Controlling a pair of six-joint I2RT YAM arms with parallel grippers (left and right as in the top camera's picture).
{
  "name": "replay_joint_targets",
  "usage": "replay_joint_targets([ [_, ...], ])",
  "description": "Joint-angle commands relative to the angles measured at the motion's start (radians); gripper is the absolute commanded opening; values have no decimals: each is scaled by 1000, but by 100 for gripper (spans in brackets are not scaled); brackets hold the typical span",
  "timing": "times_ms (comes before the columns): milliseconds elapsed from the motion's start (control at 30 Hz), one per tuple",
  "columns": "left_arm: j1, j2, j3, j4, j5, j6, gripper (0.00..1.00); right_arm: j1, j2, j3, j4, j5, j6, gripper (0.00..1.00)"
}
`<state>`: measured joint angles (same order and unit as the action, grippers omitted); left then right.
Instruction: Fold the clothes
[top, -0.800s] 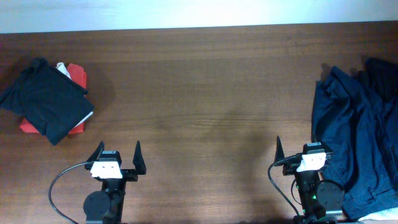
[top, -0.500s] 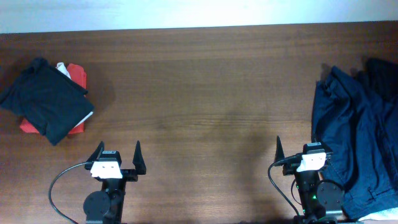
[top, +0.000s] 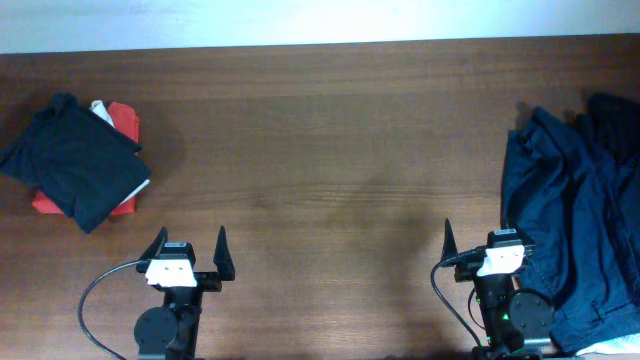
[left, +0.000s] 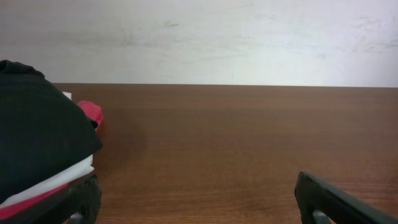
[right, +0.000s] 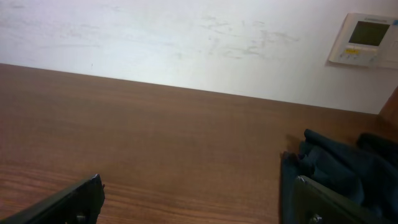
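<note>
A crumpled navy-blue garment (top: 570, 215) lies at the table's right edge, with a black garment (top: 615, 115) at its far corner; both show at the right of the right wrist view (right: 339, 168). A folded black garment (top: 70, 160) rests on a red one (top: 125, 120) at the far left, also in the left wrist view (left: 37, 137). My left gripper (top: 188, 245) is open and empty at the front left. My right gripper (top: 478, 240) is open and empty, its right finger beside the navy garment's edge.
The brown wooden table (top: 320, 140) runs to a white wall at the back. A wall thermostat (right: 364, 38) shows in the right wrist view. A white layer (left: 56, 180) sits between the black and red garments.
</note>
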<state>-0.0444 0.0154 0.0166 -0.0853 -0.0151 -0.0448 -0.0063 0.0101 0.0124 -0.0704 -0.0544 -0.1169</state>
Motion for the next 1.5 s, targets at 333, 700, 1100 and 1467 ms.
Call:
replay_joint_targets([
  [333, 4, -10, 19, 24, 19, 22, 99, -7, 2, 45, -72, -2, 74, 99],
  [700, 4, 453, 439, -198, 19, 23, 99, -7, 541, 579, -440, 66, 107, 99],
  [1100, 3, 829, 727, -385, 135, 22, 99, -47, 1230, 892, -518, 340, 207, 91],
  [1467, 3, 833, 727, -407, 135, 22, 99, -191, 1791, 892, -61, 347, 312, 78],
])
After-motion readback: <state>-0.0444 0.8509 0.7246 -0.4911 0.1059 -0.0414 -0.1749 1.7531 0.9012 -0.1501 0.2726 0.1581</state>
